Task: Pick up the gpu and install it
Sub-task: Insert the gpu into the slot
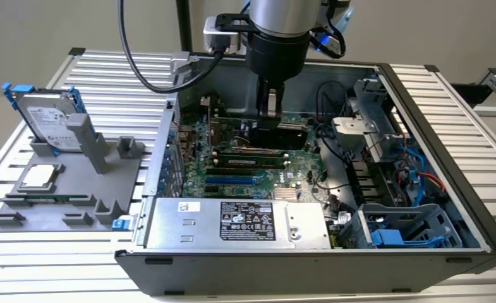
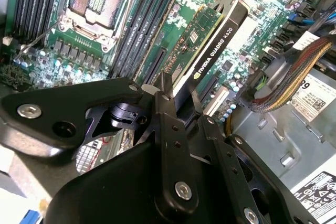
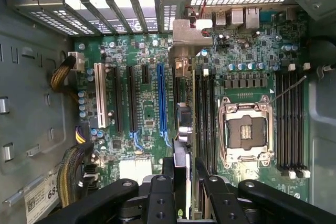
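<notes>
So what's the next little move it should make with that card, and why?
Probably a slow, straight lowering: the end effector grips the gpu edge-down over the motherboard, running parallel to the blue slot. Whether it is already seated, I cannot tell.

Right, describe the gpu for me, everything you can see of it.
The gpu is a thin flat card: green circuit board on one face, a black shroud with printed lettering on the other, and a silver end bracket towards the case's rear slots. It stands on edge inside the open computer case, over the motherboard. The gripper is shut on its upper edge. Whether it is seated in a slot cannot be told.
</notes>
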Controlling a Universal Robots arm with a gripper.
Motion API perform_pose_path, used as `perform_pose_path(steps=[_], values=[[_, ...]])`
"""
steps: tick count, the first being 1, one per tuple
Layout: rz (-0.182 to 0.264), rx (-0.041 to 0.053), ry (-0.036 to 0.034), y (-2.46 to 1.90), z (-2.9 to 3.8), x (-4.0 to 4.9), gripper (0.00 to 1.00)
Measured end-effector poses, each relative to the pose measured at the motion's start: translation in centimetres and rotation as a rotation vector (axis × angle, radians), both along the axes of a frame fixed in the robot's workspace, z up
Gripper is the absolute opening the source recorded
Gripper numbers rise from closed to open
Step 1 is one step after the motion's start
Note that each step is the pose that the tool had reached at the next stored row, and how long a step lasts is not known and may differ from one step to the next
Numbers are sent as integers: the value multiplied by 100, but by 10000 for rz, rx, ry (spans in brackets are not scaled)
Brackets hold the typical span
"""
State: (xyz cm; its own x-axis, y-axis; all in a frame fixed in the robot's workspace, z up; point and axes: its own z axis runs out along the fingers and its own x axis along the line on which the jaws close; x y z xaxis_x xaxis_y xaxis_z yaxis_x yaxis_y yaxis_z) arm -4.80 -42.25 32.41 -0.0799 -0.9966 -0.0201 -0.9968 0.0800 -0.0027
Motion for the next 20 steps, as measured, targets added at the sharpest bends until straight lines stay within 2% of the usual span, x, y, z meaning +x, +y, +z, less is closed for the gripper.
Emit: perform_pose_path(steps=[20], values=[[0,-24,1,0,-68,0,0]])
